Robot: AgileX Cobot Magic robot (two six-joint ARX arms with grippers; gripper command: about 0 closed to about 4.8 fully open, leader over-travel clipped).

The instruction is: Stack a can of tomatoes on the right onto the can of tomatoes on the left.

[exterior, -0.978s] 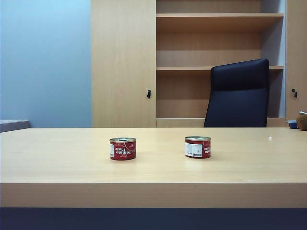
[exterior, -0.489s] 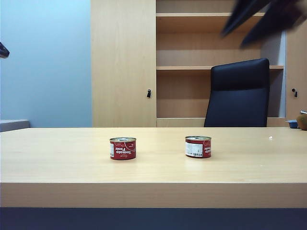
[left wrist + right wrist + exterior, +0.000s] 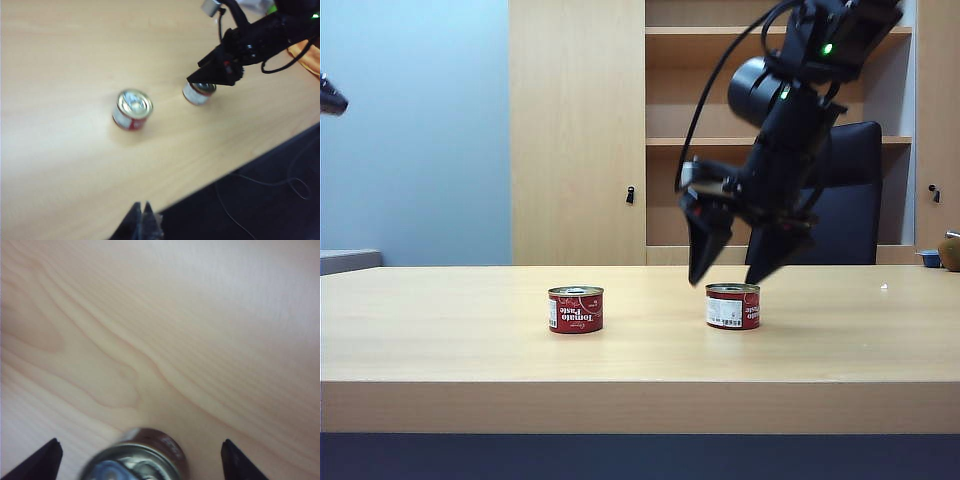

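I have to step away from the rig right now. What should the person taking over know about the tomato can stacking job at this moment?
Right tool: open, fingers spread wide, hanging just above the right can, holding nothing.
Left tool: appears shut and empty, high over the table's near edge, well away from both cans; only a tip shows at the left edge of the exterior view.
Left can: upright on the table, nothing on it.
Right can: upright on the table, apart from the left one.
Done: approach to the right can.
Left: grasp it, lift, carry over, set it on the left can, release.
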